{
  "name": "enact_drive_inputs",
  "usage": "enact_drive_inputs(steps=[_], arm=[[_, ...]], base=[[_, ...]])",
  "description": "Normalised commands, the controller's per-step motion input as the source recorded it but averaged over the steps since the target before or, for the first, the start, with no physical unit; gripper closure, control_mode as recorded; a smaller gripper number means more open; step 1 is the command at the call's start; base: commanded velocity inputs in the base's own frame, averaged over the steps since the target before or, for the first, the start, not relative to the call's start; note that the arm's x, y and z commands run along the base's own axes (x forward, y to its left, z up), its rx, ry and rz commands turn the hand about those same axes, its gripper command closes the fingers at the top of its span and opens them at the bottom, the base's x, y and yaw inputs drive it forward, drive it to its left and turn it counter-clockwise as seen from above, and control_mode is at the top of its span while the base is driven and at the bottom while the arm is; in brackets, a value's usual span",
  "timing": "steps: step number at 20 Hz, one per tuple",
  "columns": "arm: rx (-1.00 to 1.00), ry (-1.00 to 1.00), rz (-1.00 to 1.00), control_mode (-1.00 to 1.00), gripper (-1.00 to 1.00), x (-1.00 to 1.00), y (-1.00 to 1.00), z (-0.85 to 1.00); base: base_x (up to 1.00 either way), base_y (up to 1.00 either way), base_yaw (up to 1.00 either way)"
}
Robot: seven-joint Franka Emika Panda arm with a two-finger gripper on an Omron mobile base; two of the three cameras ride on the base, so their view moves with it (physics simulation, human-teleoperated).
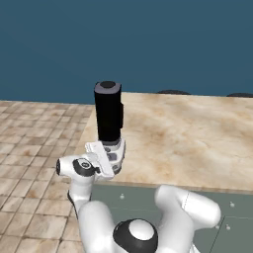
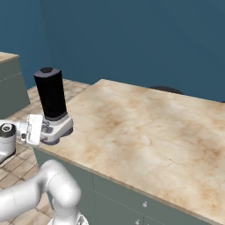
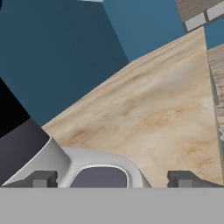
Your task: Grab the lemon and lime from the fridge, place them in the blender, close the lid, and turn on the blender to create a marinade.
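The gripper [image 3: 111, 179] is being held wide open and empty, its two dark fingertips [image 3: 41, 178] showing at the bottom edge of the hand view, well apart, with the blender's button panel [image 3: 99, 177] framed between them. In the left base view the gripper [image 1: 101, 158] is seen at centre left, pressed up just beside the front of the pale base [image 1: 114, 150]; whether it is touching cannot be told. In the right base view the same hand is lying at the left edge, level with the panel.

The blender [image 2: 52, 105] is standing upright at the near left corner of the tabletop [image 2: 145, 132], close to the edge, where it is being reached from the side. Its black jar [image 1: 108, 116] is capped: the lid [image 1: 107, 87] is sitting flat on top, at upper centre of the left base view, so the closing step is judged done. No fruit is visible; the jar is opaque.

The open gripper at panel height is judged to be lined up for a push on the button rather than a grasp. A straight, gentle advance is being called for, since a skewed push could slide the light base along the tabletop.
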Motion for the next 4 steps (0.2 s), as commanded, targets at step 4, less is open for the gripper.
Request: enact_drive_inputs(steps=[4], arm=[[0.00, -0.08, 0.00, -1.00, -1.00, 0.41, 0.06, -0.14]], base=[[0.00, 0.00, 0.00]])
